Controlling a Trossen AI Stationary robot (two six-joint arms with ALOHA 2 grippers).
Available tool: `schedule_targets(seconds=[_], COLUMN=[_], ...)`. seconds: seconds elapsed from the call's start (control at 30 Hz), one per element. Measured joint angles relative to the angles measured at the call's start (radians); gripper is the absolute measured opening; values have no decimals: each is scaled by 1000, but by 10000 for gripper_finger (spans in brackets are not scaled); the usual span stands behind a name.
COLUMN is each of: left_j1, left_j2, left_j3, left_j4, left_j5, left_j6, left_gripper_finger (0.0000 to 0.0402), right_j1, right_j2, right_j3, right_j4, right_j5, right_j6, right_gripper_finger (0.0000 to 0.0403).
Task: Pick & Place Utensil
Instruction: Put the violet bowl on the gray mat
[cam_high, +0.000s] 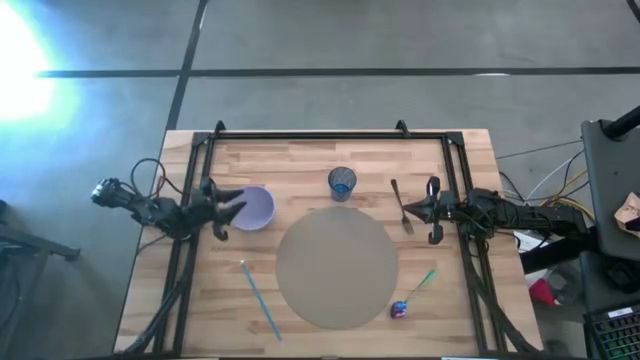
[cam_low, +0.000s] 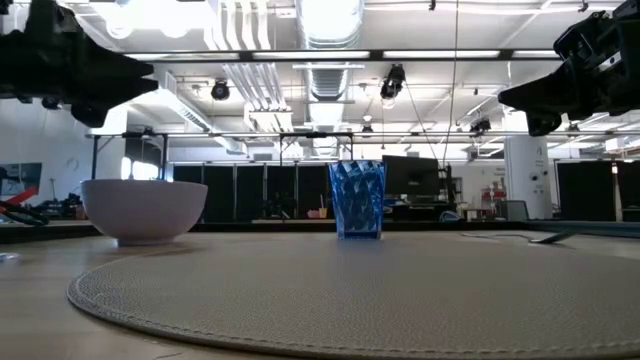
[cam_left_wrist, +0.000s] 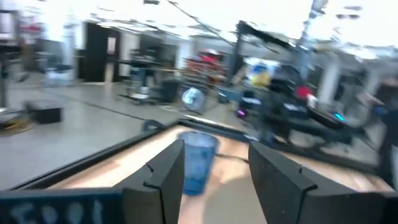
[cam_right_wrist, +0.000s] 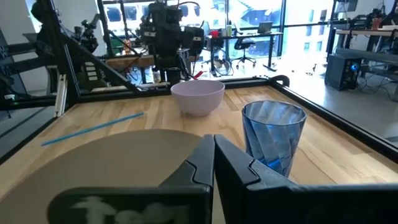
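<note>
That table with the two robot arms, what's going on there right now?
Nothing is being held at the moment. The left gripper hangs open beside the lavender bowl, and the right gripper, fingers shut, hovers next to a metal fork lying on the wooden table. A blue cup stands behind a round grey placemat. A blue straw and a green-handled spoon lie untouched nearer the front.

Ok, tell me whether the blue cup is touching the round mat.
Apart. In the high view the blue cup stands on bare wood just beyond the round mat, with a thin strip of table showing between them.
</note>
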Motion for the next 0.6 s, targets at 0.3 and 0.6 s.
schedule_targets(seconds=[0.3, 0.6], left_j1=[15, 106], left_j2=[39, 243], left_j3=[103, 289], left_j4=[-20, -264], left_j5=[-86, -121], left_j6=[-59, -235], left_gripper_finger=[174, 174], right_j1=[0, 0], right_j2=[0, 0], right_j3=[0, 0], right_j4=[0, 0], right_j5=[0, 0], right_j6=[0, 4], right_gripper_finger=[8, 8])
